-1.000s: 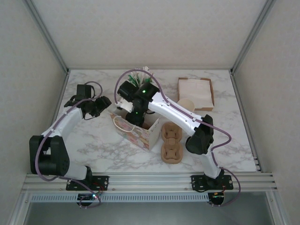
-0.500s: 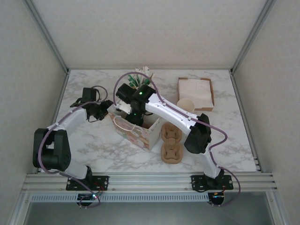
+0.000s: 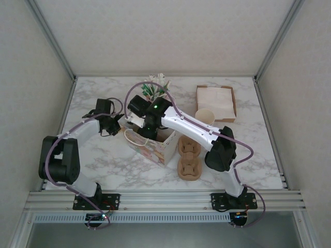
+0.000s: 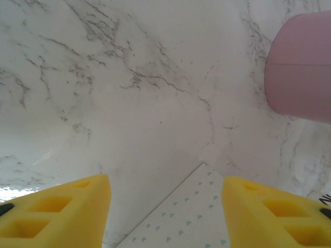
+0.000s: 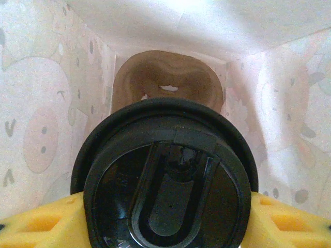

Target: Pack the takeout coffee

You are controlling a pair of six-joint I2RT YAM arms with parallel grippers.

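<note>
The takeout coffee (image 5: 165, 191) shows as a round black lid, and my right gripper (image 5: 165, 219) is shut on it, a yellow finger on each side. It hangs inside the printed paper bag (image 5: 41, 103), above a brown pulp cup carrier (image 5: 168, 85) on the bag's floor. From above, the right gripper (image 3: 146, 125) sits over the open bag (image 3: 152, 147). My left gripper (image 3: 111, 125) stands open at the bag's left corner. In the left wrist view a white, heart-printed corner of the bag (image 4: 186, 222) lies between the left gripper's (image 4: 165, 206) yellow fingers (image 4: 62, 212), over the marble table (image 4: 129, 103).
One brown two-cup carrier lies right of the bag. A lidless cream cup (image 3: 205, 117) and a box of napkins (image 3: 216, 102) stand at the back right. Green-topped items (image 3: 155, 89) sit behind the bag. A pink cylinder (image 4: 302, 67) is near the left gripper.
The left arm has lowered its gripper beside the bag's left corner. The right gripper has stayed over the bag with the coffee, shifting slightly.
</note>
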